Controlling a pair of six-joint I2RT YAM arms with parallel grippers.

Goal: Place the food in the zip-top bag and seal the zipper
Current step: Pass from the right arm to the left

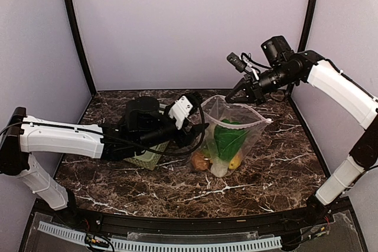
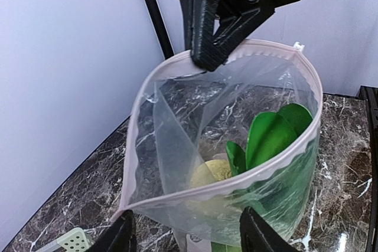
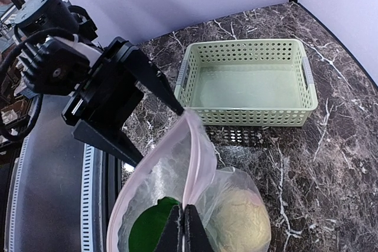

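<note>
1. Evidently the loading is done: the food (image 2: pixel 269 137) sits inside the zip-top bag (image 2: pixel 177 146), which stands upright mid-table.
2. The right gripper (image 2: pixel 205 60) is clamped on the rim at twelve o'clock. The left gripper (image 2: pixel 186 231), fingers apart, straddles the nine o'clock lip.
3. Next, I'd guess, it should pinch the zipper (image 2: pixel 137 123) and run along it.

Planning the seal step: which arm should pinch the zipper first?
Probably left arm: its jaws stand open at the zipper on the rim facing it; the right arm has its jaws shut on the opposite rim, holding the zip-top bag up.
</note>
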